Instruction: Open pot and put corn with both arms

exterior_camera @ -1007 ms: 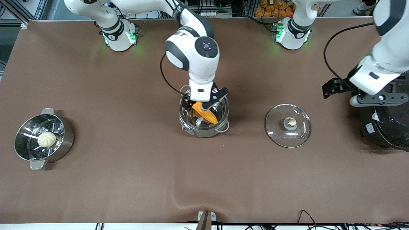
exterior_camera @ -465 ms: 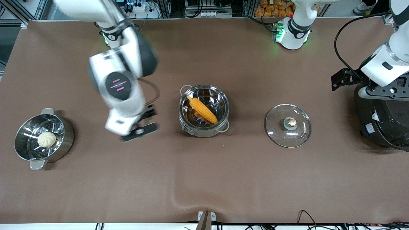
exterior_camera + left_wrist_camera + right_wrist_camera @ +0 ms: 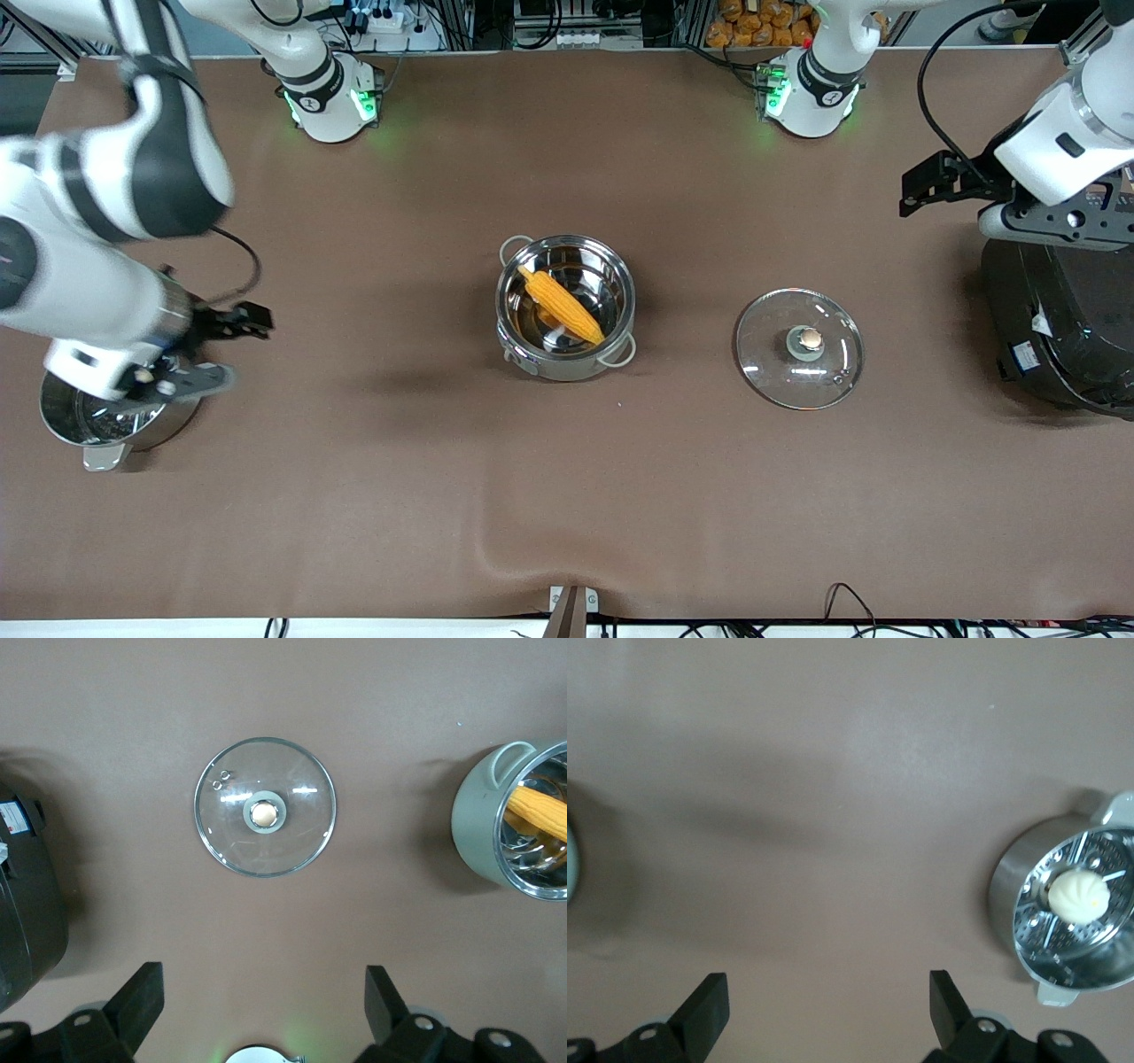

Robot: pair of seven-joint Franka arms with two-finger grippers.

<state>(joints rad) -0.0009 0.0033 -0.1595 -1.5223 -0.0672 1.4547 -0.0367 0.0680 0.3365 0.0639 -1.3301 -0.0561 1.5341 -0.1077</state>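
The steel pot [image 3: 567, 367] stands open mid-table with the yellow corn [image 3: 563, 307] lying slanted inside it. Its glass lid [image 3: 799, 348] with the copper knob lies flat on the table beside it, toward the left arm's end. My right gripper [image 3: 182, 381] is open and empty, over bare table beside the steamer pot at the right arm's end. My left gripper [image 3: 1059, 232] is open and empty, over bare table beside the black cooker. The left wrist view shows the lid [image 3: 264, 806], the pot [image 3: 474, 828] and the corn [image 3: 536, 811] past my open left gripper [image 3: 264, 1001]. My right gripper [image 3: 828, 1010] shows open over bare table.
A steel steamer pot [image 3: 115, 427] stands at the right arm's end; its white bun [image 3: 1079, 895] shows in the right wrist view. A large black cooker [image 3: 1063, 337] stands at the left arm's end, also in the left wrist view [image 3: 22, 904].
My right gripper let go of the corn in the pot and swung away toward the right arm's end, over bare table beside the steamer pot. My left arm shifted slightly toward its base.
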